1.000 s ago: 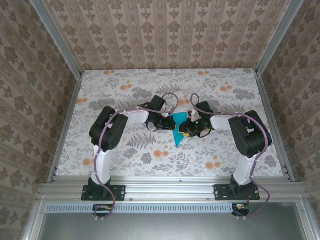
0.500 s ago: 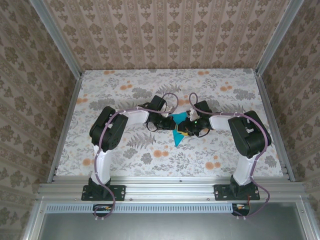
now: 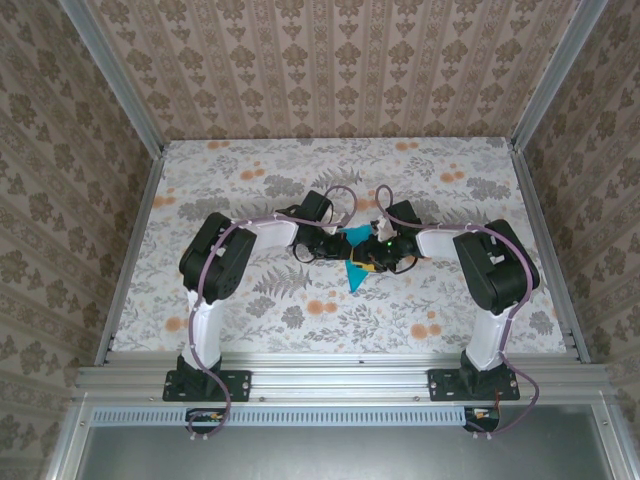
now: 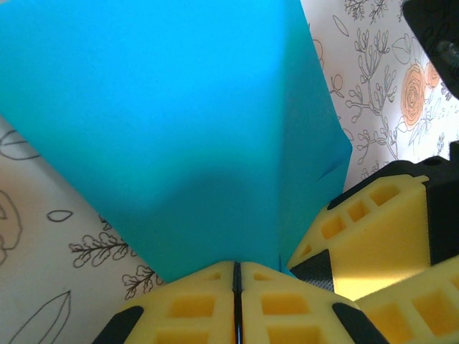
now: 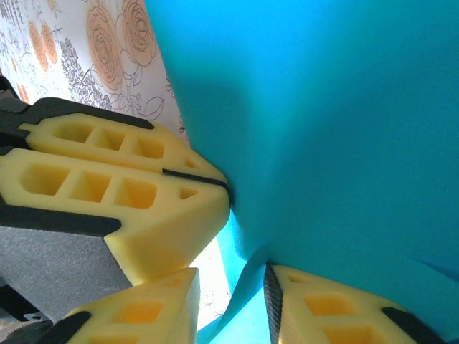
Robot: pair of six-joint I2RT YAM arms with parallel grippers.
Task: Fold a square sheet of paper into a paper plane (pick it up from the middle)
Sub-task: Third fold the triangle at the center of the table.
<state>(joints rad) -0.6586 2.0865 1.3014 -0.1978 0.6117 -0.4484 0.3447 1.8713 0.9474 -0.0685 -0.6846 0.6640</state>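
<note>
The square sheet of paper (image 3: 355,273) is teal-blue, creased, and resting on the table at the middle between both arms. In the left wrist view it (image 4: 186,122) spreads upward as a wide folded panel with one vertical crease. My left gripper (image 4: 237,266) is shut on the paper's lower edge, jaws pressed together. It appears again, (image 5: 228,188), in the right wrist view. My right gripper (image 5: 231,278) stands open; a loose flap of the paper (image 5: 337,129) curls down into the gap and lies against the dark pad of one finger (image 5: 273,294). From above, the two grippers, left (image 3: 338,243) and right (image 3: 372,250), meet nose to nose.
The floral tablecloth (image 3: 250,175) covers the table, fenced by aluminium rails (image 3: 130,250) on the left, right and near sides. Patterned walls stand behind. Both arms reach inward from their bases at the near edge.
My right gripper's jaws have widened on the paper. The right arm has crept slightly to the left, and less paper shows from above. The left gripper has kept its grip.
</note>
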